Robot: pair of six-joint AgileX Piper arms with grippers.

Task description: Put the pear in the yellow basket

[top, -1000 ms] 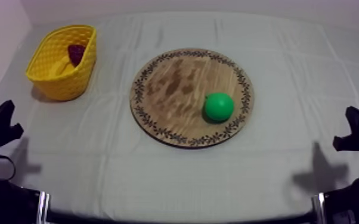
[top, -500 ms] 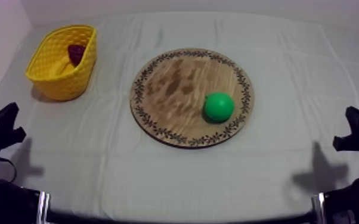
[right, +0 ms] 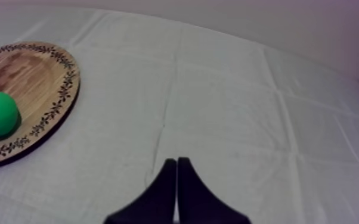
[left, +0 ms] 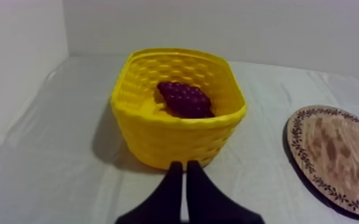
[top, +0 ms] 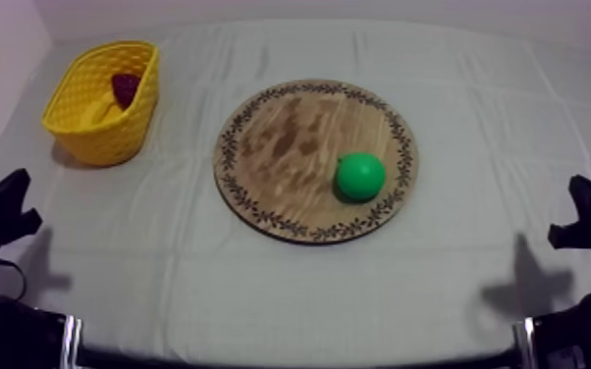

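Pear [top: 360, 177] sits at 4 o'clock on the board [top: 290, 137] and looks round from above, with no clear long axis. Right gripper [right: 177, 162] is nearer, with the pear at its 9–10 o'clock. Both it and the left gripper [left: 183, 165] are closed and empty; basket [top: 113, 135] lies at 10 o'clock off the board.

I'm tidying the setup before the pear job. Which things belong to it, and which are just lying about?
For the job: green toy pear, round wooden board with a patterned rim under it, yellow woven basket.
Lying about: dark purple bunch of toy grapes inside that basket, grey-white cloth.
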